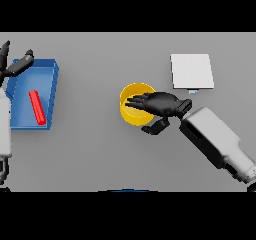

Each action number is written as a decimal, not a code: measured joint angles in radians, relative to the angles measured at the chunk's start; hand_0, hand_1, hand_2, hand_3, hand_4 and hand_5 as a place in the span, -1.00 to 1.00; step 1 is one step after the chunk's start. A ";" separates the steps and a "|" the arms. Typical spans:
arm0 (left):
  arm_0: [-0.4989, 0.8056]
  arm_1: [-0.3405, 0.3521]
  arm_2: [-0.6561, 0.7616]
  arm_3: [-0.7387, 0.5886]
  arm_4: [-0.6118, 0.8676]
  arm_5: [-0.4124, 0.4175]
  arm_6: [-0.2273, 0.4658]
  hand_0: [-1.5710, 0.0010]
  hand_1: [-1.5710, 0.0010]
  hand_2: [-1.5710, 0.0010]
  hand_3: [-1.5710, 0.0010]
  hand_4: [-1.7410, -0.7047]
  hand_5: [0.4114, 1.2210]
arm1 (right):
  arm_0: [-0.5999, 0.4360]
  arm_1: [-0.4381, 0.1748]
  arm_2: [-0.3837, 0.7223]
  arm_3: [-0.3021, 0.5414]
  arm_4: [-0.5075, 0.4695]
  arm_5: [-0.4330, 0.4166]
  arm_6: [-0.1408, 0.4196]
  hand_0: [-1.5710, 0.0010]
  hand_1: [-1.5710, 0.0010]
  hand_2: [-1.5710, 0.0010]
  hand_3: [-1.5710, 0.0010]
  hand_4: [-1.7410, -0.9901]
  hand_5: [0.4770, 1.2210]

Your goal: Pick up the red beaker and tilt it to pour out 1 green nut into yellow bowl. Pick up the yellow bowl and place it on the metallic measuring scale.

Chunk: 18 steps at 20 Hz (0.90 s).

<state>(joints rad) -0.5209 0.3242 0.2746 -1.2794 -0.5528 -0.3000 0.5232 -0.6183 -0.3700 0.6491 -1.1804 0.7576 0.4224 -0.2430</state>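
Two robot hands are showing over the grey table (pixel 90 154). The right robot hand (pixel 162 104) is reaching in from the lower right on its white and grey arm (pixel 216 141) and is hovering over the yellow bowl (pixel 131 109), which is sitting upright near the middle of the table. Its fingers (pixel 136 102) are stretching out nearly straight across the bowl's right half, covering that part of the rim, while the thumb (pixel 154 127) is curling down below the bowl's lower right edge. The fingers are not closing round the bowl; whether they are touching the rim cannot be told from this angle. The inside of the bowl is partly hidden by the fingers, and no contents can be made out in the part that is showing.

The left robot hand (pixel 17 64) is showing at the far left edge, raised above the upper left corner of a blue tray (pixel 50 79), its fingers spreading apart and holding nothing. The tray is lying on the left side of the table, well apart from the bowl. Inside it a slim red object (pixel 37 107), the only red thing in view, is lying flat and slanted.

The scale (pixel 192 71), a pale metallic square plate, is resting flat at the upper right of the table, near the bowl but apart from it, with a small tab at its lower edge. No writing, labels or brand marks can be read on anything.
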 measured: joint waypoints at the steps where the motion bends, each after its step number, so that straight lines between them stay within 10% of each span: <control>1: -0.005 -0.005 -0.003 -0.008 0.000 0.000 0.010 1.00 1.00 1.00 1.00 0.83 -0.22 | -0.005 -0.001 0.003 0.009 0.000 0.000 -0.017 1.00 1.00 0.99 0.96 0.21 -0.37; 6: 0.009 -0.011 -0.011 -0.030 -0.009 0.005 0.015 1.00 1.00 1.00 1.00 0.82 -0.21 | -0.007 0.027 -0.004 0.035 -0.010 -0.004 -0.001 0.91 0.91 0.82 0.77 0.00 -0.03; 9: 0.014 -0.009 -0.008 -0.039 -0.003 -0.002 0.015 1.00 1.00 1.00 1.00 0.83 -0.22 | -0.020 0.022 -0.002 0.028 -0.008 0.011 -0.005 0.40 0.52 0.52 0.47 -0.30 0.40; 12: 0.006 -0.014 -0.010 -0.030 -0.010 0.010 0.021 1.00 1.00 1.00 1.00 0.83 -0.21 | -0.017 0.015 0.007 0.032 0.001 0.007 -0.019 -0.20 -0.03 0.00 -0.25 -0.41 0.69; 18: 0.006 -0.002 -0.005 -0.011 -0.004 0.001 -0.003 1.00 1.00 1.00 1.00 0.83 -0.21 | -0.024 -0.002 0.014 0.016 -0.020 0.030 -0.023 -0.79 -0.74 -0.74 -0.43 -0.82 0.92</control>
<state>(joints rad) -0.5147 0.3222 0.2695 -1.2903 -0.5569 -0.2993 0.5206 -0.6426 -0.3721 0.6632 -1.1647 0.7375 0.4525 -0.2663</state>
